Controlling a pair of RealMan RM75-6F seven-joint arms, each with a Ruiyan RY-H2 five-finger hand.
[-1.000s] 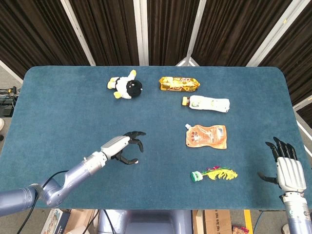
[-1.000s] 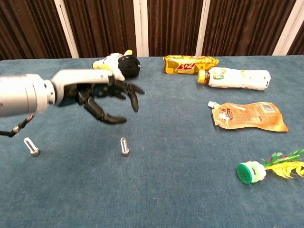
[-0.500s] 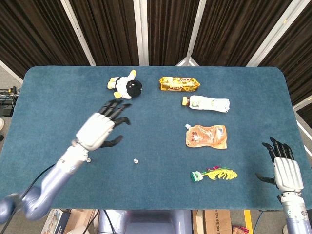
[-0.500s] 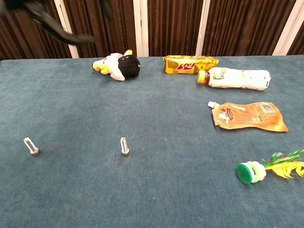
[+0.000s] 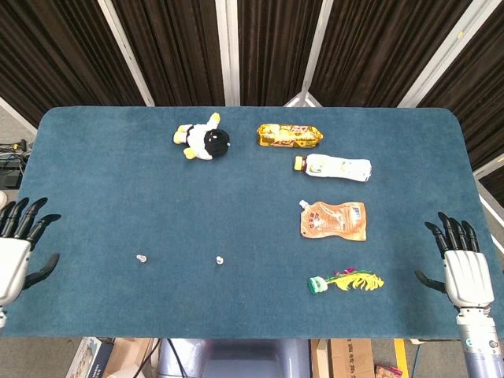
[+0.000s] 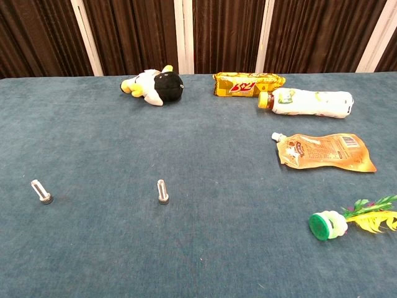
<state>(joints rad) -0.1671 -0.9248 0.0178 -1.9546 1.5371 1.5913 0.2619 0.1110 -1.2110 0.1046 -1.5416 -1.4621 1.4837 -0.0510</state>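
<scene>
At the bottom corners of the head view we see our left hand (image 5: 14,256) and right hand (image 5: 461,268), fingers spread wide, holding nothing. Between them lie two small bolts (image 5: 141,258) at lower left and a shuttlecock (image 5: 346,281) at lower right, with a plush toy (image 5: 202,139) at the top.

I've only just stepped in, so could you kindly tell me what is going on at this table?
Neither hand is handling anything right now. The left hand sits at the table's left edge and the right hand at its right edge, both with fingers spread and holding nothing. Two small bolts stand upright on the blue table, nearest the left hand. A shuttlecock lies nearest the right hand.
</scene>
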